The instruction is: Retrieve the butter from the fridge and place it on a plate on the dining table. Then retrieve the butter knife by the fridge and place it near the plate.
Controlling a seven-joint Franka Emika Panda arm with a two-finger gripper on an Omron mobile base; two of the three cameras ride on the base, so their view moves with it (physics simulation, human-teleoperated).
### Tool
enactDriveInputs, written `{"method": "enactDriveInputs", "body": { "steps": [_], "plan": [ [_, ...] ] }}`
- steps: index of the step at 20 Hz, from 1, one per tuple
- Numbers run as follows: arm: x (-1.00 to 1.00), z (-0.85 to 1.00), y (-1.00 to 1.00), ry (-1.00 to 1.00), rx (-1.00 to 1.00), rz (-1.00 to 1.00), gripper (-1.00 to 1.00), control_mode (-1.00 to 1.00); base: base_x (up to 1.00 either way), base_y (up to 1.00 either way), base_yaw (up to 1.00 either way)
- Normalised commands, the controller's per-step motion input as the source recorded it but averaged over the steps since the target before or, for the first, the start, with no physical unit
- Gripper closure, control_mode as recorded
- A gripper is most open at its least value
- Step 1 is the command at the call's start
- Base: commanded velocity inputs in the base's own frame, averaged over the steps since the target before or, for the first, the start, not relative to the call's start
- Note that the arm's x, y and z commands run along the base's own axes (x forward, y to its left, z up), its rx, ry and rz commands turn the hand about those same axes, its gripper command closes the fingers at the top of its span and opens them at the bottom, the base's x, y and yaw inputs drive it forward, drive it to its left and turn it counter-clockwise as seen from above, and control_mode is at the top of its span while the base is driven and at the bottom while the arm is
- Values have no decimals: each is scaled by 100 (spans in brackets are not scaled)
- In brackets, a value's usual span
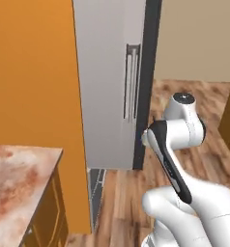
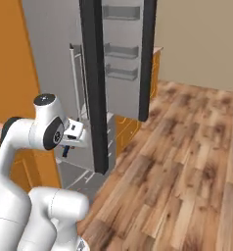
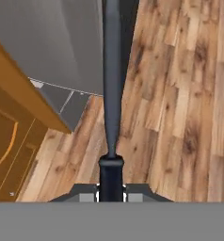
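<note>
Wood-plank floor (image 3: 180,94) spreads under me, brown and streaky. Nearest, in the hand view, my end effector (image 3: 111,190) is clenched on the butter knife; its 2 dark tips pinch the knife's near end, and the knife runs straight away from them toward the top of that view.

Just beyond stands the fridge (image 1: 105,72) — tall, grey steel, right in front of my base and tight against an orange cabinet panel (image 1: 35,72) on its left. From the right base view, 1 door (image 2: 123,54) stands swung open, with 3 grey shelves (image 2: 121,49) on its inner face and a dark strip down its edge.

Low on my left lies a marbled pinkish surface (image 1: 15,173) — well apart from my hand. Farthest back is a plain beige wall (image 2: 197,39).
</note>
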Motion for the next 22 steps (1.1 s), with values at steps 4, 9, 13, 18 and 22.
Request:
{"method": "enactDriveInputs", "body": {
  "steps": [4,9,13,18,22],
  "plan": [
    [0,0,0,0,0,0,100,100,0,-36,-81],
    [0,0,0,0,0,0,100,100,0,-71,-69],
    [0,0,0,0,0,0,100,100,38,-64,-8],
    [0,0,0,0,0,0,100,100,93,-30,17],
    [0,0,0,0,0,0,100,100,100,-57,24]
  ]
}}
